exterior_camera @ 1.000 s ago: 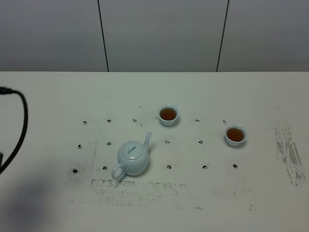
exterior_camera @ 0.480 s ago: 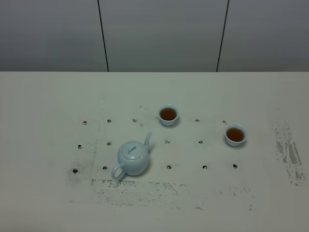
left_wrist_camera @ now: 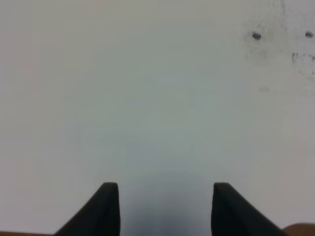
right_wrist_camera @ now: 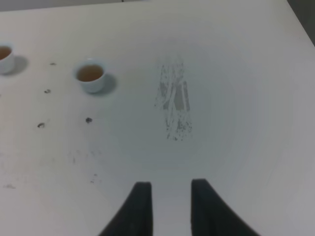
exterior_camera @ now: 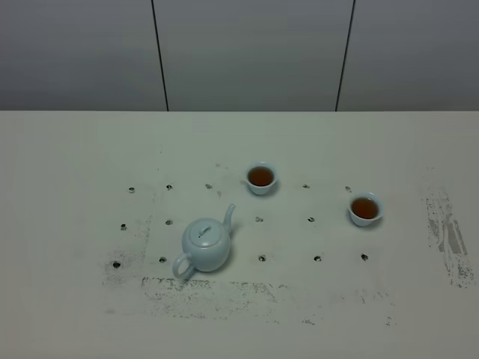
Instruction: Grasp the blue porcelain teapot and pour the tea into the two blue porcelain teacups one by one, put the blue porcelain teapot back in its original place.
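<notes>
From the high camera you look down and forward across the table to a grey wall, well back from it. Your left wrist camera faces obliquely down, close over bare tabletop; a few dark dots may be the ones seen from above. Your right wrist camera looks obliquely from farther off, sharing a cup and scuffs with the high view.
</notes>
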`<state>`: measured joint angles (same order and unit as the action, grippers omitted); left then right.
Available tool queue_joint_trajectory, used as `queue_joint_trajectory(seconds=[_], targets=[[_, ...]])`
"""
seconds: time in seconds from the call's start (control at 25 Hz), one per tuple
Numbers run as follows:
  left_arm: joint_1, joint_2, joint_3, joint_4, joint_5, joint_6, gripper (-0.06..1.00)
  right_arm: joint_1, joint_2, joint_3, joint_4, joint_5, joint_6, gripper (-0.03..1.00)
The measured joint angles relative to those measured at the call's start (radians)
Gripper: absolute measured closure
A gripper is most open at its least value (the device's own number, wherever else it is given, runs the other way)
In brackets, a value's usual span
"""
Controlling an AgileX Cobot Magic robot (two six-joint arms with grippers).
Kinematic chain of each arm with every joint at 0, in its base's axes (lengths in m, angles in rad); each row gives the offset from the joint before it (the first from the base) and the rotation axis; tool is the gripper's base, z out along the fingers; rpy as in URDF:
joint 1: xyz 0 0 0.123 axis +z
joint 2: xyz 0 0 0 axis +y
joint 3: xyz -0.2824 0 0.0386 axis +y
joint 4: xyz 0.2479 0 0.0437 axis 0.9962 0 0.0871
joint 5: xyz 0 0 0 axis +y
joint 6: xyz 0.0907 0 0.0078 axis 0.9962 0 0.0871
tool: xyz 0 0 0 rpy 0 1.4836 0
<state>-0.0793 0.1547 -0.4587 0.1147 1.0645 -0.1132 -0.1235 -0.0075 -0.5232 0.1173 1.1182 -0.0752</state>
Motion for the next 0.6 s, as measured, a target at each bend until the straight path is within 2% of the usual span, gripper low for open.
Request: queue_joint_trajectory(seconds=[0.36,0.6], targets=[[0.000,-0.147,0.000,-0.004,0.002,0.011,0.46,0.000,0.000,0.000,0.000,0.000,0.000,0.76],[0.006,-0.158,0.000,-0.001,0.001,0.012,0.46,0.000,0.000,0.000,0.000,0.000,0.000,0.76]])
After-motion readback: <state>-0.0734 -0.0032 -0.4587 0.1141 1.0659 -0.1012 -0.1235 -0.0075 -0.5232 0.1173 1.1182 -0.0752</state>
